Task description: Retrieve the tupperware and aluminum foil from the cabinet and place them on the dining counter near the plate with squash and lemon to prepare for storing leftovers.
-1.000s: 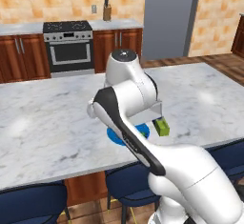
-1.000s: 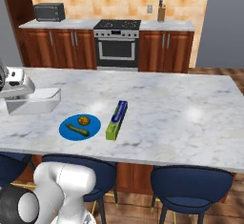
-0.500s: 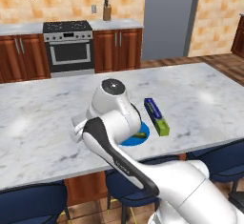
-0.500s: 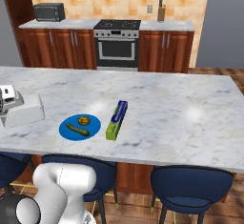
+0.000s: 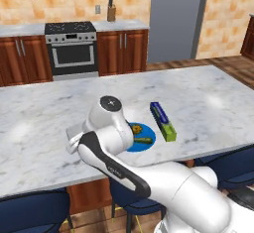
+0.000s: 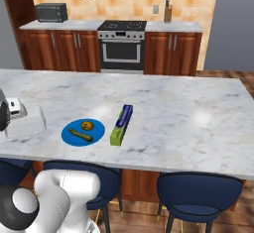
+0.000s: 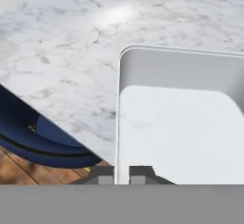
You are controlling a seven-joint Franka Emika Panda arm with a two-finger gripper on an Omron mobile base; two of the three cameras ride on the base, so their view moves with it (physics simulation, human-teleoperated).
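- Presently the gripper (image 7: 121,173) has its two dark tips drawn tight together, straddling the near wall of the tupperware (image 7: 181,123); I judge this a pinch on the rim.
- Landmark: the blue plate (image 6: 83,132) with squash and lemon on the dining counter (image 6: 188,113).
- The tupperware (image 6: 26,124) sits at counter level just beside the plate, on its side away from the aluminum foil (image 6: 121,124); whether it rests on the marble cannot be told.
- The foil carton lies flat on the plate's other side, near it.
- Handling, by judgement: the tupperware looks light, thin-walled and smooth, so a rim pinch may flex or slip; it would tip if held by one edge.
- The foil carton looks stiff and light; best taken across its narrow width near mid-length.
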